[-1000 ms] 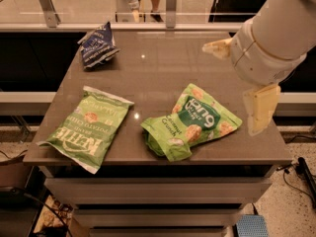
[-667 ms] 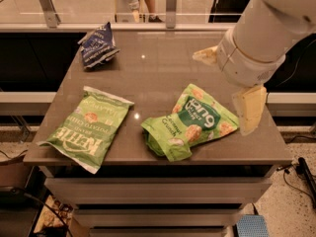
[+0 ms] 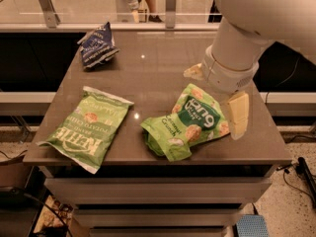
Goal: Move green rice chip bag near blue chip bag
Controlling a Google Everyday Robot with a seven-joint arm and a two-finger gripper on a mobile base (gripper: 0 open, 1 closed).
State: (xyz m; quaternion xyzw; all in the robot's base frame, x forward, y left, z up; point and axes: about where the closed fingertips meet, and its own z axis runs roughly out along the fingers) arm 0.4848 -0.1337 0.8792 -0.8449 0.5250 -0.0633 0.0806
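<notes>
The green rice chip bag (image 3: pixel 186 122) lies crumpled on the front right of the brown table (image 3: pixel 158 73), its dark green round logo facing up. The blue chip bag (image 3: pixel 97 45) sits at the table's back left corner, far from it. My gripper (image 3: pixel 217 95) hangs from the white arm (image 3: pixel 242 33) above the right edge of the green rice chip bag. Its two pale fingers are spread wide, one (image 3: pixel 238 114) at the bag's right side, the other (image 3: pixel 193 71) behind the bag. It holds nothing.
A flat light green Kettle bag (image 3: pixel 89 127) lies at the table's front left. A glass railing with metal posts (image 3: pixel 170 4) runs behind the table. Drawers (image 3: pixel 148 191) sit under the tabletop.
The arm has moved left and down toward the green rice chip bag, fingers still spread. The bags have not moved.
</notes>
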